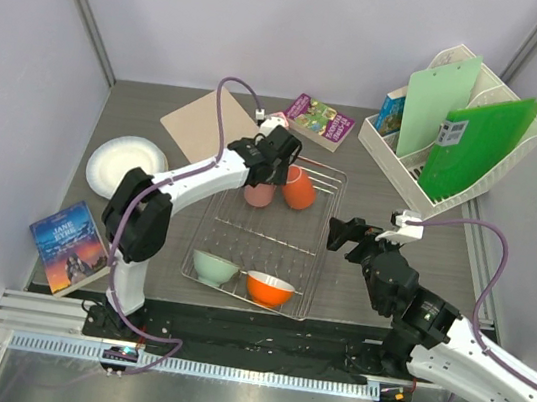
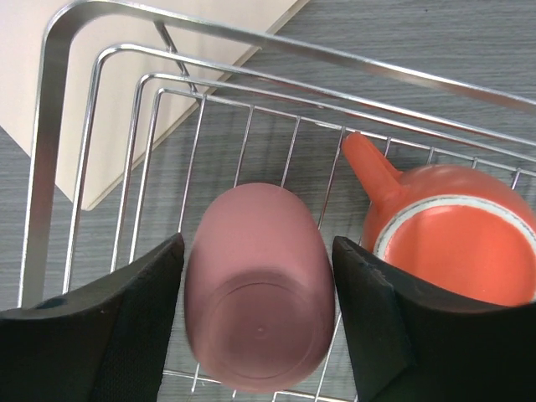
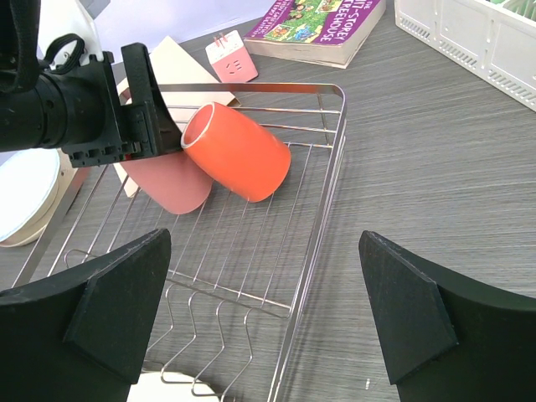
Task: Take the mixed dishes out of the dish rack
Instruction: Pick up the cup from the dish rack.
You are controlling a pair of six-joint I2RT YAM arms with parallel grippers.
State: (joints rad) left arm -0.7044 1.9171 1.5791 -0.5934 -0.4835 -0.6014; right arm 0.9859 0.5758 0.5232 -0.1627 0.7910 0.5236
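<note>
While L gripper (image 2: 258, 251) had jaws spread round the pink cup (image 2: 260, 318), mid-frame, closing could bump the orange cup (image 2: 456, 243) just beside; R gripper (image 3: 264, 239) gaped wide.

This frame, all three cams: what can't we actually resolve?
Left wrist: whether the left gripper touches the pink cup; its fingers flank it, the gaps are too fine to judge.
Top external: same contact, hidden under the gripper.
Right wrist: the cup's upper part, behind the left gripper.
Plates: stack count too small in top external; cut by the left edge in right wrist.
Mint-green bowl, orange bowl: cut off at right wrist's bottom edge.
</note>
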